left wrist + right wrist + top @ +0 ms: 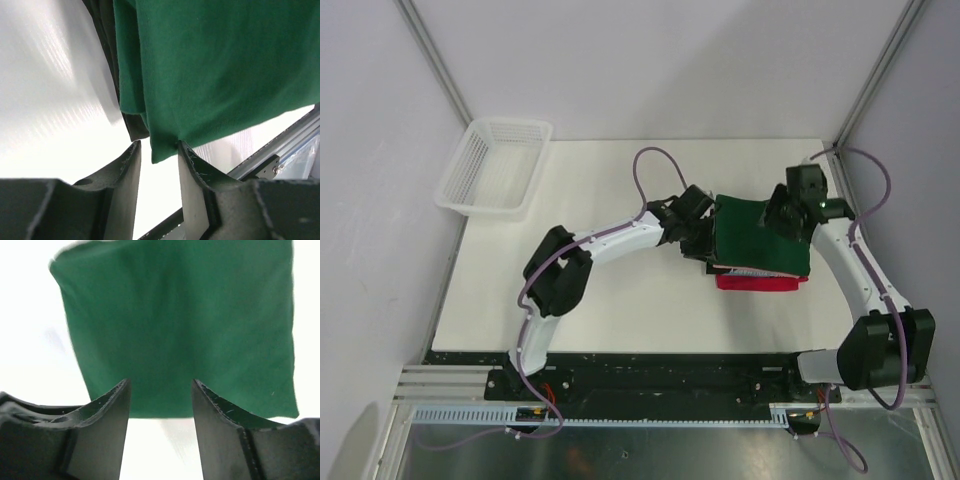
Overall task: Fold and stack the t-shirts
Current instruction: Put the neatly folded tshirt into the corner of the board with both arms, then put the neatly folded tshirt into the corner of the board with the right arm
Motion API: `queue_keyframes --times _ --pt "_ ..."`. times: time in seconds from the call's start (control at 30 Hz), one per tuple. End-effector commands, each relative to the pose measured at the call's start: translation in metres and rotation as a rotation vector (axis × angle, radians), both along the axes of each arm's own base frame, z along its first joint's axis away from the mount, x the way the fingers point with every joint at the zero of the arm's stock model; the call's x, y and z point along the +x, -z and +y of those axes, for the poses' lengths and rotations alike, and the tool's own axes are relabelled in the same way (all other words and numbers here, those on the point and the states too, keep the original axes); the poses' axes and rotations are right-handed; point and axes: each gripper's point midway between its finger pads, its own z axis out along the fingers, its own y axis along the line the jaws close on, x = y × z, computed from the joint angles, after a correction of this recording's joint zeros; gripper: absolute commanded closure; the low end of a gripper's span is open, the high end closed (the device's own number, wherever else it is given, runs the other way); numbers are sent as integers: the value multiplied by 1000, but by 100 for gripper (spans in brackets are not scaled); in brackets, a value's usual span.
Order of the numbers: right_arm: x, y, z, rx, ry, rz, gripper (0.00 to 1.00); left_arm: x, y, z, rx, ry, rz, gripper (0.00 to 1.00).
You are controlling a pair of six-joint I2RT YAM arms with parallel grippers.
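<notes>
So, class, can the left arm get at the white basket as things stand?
Probably yes: the left gripper stands open, gripping nothing, and only bare table lies between it and the basket.

Table (pixel 590 310) surface open at left and along near edge. Mesh basket (pixel 495 165) obstructs far-left corner. Stacked t-shirts (pixel 760 245) occupy right centre, hemmed closely by left arm (pixel 615 238) and right arm (pixel 860 270).

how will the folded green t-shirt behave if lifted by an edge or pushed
Probably floppy: the green t-shirt is thin cloth, and its layered edge in the left wrist view suggests the fold would open. Pushed, it would likely bunch or slide over the red t-shirt underneath, not shift whole.
</notes>
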Motion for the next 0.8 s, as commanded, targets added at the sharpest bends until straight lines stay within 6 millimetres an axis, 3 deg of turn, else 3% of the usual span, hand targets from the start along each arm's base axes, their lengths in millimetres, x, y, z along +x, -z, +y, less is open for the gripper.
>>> queue_keyframes --times 0.0,0.1,0.17,0.27,0.37,0.47,0.6,0.77 --pt "-23 44 12 75 30 53 48 7 -53 9 -67 -7 -106 60" --pt "-38 73 10 93 45 99 50 10 -61 21 -68 -21 -125 59" --pt "-44 81 6 94 65 114 51 11 -66 31 -67 -30 -135 59" --pt "-47 75 1 80 77 88 51 14 -72 50 -60 -50 -154 59" --pt "-50 61 10 80 54 47 50 15 -79 72 -50 -71 -179 58" --pt "-60 54 34 80 16 29 50 16 -86 101 -40 -99 -212 58" --pt "-67 51 89 96 -58 -8 48 16 -91 140 -29 -148 -241 57" --pt "-40 57 157 119 -188 -62 48 12 -92 173 -29 -190 -261 57"
